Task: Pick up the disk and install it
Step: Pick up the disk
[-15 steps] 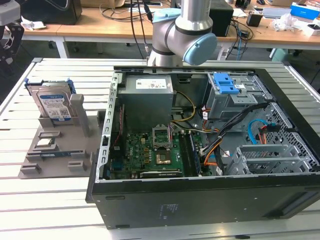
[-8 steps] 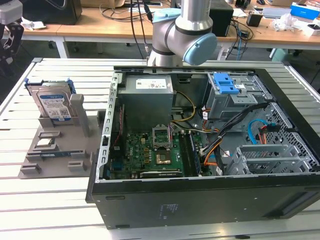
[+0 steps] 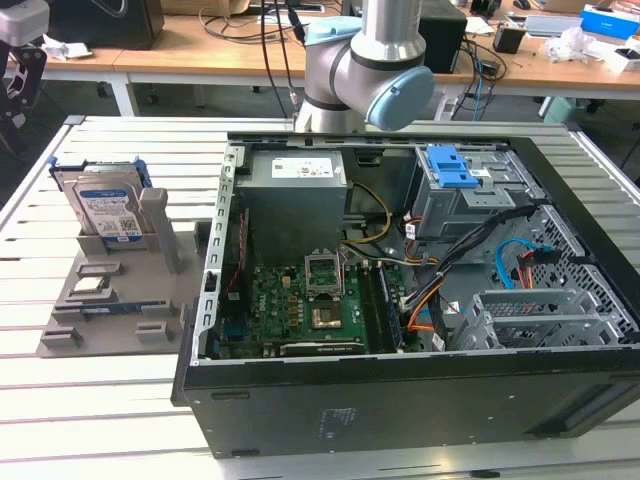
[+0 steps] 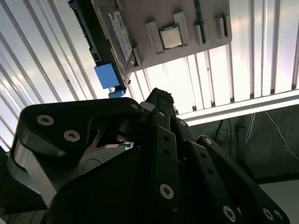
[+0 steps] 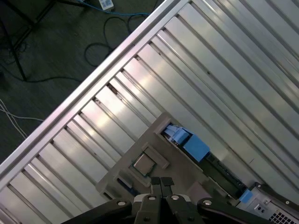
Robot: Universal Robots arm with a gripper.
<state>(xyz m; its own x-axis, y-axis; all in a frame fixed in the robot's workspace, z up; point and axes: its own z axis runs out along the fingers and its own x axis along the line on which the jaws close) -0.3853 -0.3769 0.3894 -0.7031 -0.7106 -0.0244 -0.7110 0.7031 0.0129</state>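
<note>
Plainly, in the exterior view the disk [image 3: 105, 205] stands on edge in a slot at the far end of the grey holder [image 3: 120, 310]. Its white-and-blue label faces the camera and its blue bracket [image 3: 140, 172] shows along the edges. A processor chip [image 3: 90, 287] lies flat in a recess of the holder, nearer the camera than the disk. The open computer case [image 3: 400, 400] sits just beside the holder, on the exterior view's right, and both rest on the slatted counter [image 3: 100, 420]. The robot arm [image 3: 365, 70] rises well apart from the holder, behind the case.

In the second wrist view the black fingers [image 4: 158, 98] are pressed together with nothing between them. They hang over the counter well off the holder's edge. The disk [image 4: 117, 32] sits edge-on in the holder, its bracket's blue tab jutting past the holder's rim, and the chip [image 4: 170, 37] lies near it.

In the first wrist view the fingers [image 5: 156, 183] meet tip to tip well away from the holder, only seeming to lie beside the chip [image 5: 144, 164]. The disk's bracket [image 5: 195, 147] lies along the holder's far side.
</note>
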